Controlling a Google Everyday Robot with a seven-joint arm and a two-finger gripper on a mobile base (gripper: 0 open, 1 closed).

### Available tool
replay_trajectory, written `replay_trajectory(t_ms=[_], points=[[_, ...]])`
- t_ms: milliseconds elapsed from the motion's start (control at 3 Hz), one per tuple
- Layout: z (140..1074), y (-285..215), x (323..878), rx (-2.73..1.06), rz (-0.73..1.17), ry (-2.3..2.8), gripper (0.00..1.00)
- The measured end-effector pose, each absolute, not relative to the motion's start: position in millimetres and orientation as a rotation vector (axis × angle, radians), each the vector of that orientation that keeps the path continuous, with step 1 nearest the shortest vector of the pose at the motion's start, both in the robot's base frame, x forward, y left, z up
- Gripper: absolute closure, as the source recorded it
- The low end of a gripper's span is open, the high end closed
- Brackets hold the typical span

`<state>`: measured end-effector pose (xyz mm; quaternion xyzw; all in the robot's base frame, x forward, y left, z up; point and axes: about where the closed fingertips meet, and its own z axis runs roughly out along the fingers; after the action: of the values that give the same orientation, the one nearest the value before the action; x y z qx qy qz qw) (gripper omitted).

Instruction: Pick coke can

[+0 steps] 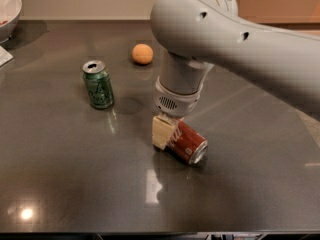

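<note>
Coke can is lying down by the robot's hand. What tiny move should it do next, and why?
Probably squeeze the gripper snug on the coke can before lifting. The can lies on its side on the table, and the gripper is down at one end, right against it. Whether it grips firmly does not show.

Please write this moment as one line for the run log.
pincer: down at coke can | coke can: on its side on table | green can: upright, apart | pick: not yet lifted
</note>
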<state>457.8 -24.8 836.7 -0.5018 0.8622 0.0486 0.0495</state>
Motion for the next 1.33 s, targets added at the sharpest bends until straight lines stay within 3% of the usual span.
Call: replay_trajectory(t_ms=[333,667,1333], points=[[849.9,-20.4,463.4,-1.575,0.208,2.568,0.87],[873.0,-12.2,473.1,-1.647,0.270,2.471,1.00],[919.6,6.8,489.0,-1.808,0.342,2.263,1.00]])
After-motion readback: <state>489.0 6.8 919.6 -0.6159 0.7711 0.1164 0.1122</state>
